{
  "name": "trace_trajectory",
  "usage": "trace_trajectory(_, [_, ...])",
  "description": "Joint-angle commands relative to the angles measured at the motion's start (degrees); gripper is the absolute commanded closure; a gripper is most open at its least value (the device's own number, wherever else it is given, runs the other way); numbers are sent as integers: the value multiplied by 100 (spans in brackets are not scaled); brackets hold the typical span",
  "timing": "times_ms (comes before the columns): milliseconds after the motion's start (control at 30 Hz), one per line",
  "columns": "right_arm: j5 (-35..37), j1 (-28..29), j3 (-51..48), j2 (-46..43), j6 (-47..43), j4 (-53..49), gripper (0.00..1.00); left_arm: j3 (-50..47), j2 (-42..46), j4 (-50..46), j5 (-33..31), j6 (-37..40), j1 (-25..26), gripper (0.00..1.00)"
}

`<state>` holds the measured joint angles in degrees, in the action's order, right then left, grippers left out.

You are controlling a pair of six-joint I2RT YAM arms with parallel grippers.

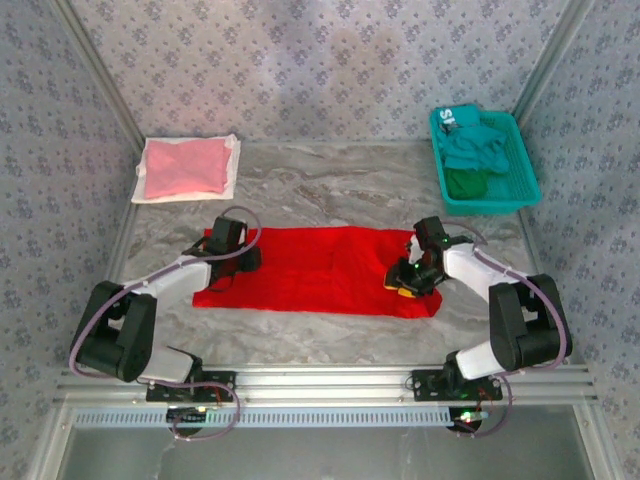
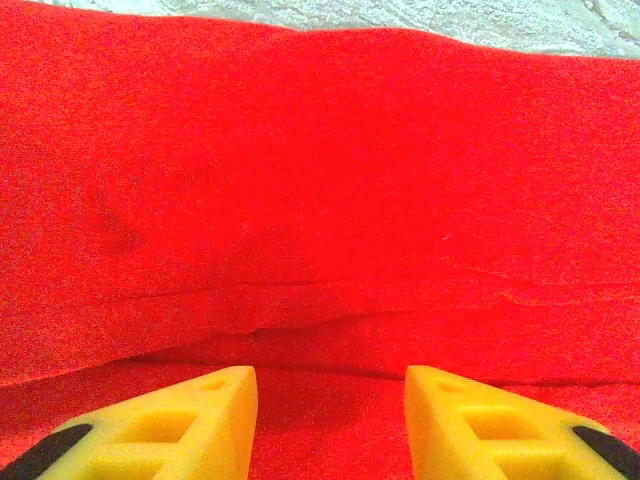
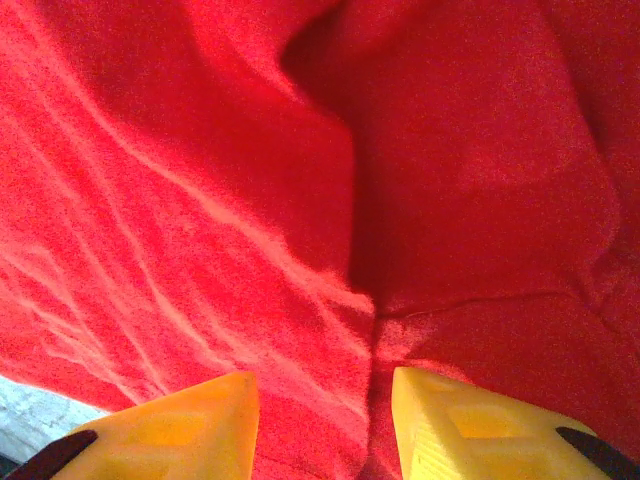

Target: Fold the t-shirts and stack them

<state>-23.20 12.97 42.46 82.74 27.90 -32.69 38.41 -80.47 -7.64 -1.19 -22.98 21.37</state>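
Note:
A bright red t-shirt (image 1: 320, 270) lies spread out as a wide band across the middle of the table. My left gripper (image 1: 238, 262) hovers over its left end, open, with flat cloth (image 2: 320, 180) under the yellow fingertips (image 2: 215, 400) and nothing pinched between them. My right gripper (image 1: 404, 288) stands low over the shirt's right end, also open, above a rumpled ridge of red cloth (image 3: 200, 200). A pale pink t-shirt (image 1: 185, 168) lies folded at the back left. Teal (image 1: 478, 140) and dark green (image 1: 465, 183) t-shirts sit bunched in the basket.
The pink shirt rests on a flat white sheet (image 1: 232, 150). A teal mesh basket (image 1: 520, 185) stands at the back right. Patterned walls enclose the marble table (image 1: 330, 190) on three sides. A sliver of table (image 3: 30, 410) shows beyond the shirt's edge.

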Motion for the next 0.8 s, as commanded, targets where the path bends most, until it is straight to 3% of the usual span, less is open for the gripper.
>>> trace_trajectory(0, [152,-92,-57,-23,121,195,58,148,-93,12,93,110,-25,57])
trace_trajectory(200, [84,-218,-36,359,9,738,59,140,-87,30,129,60,-27,57])
trace_trajectory(433, [-71,-147,8,377,-1,1047,81,131,-108,27,140,53,-27,57])
trace_trajectory(667, [40,-179,91,99,-83,734,100,140,-87,-45,-55,-82,-109,57])
trace_trajectory(767, [53,-248,96,31,-107,626,100,166,-45,-59,-117,-108,-222,56])
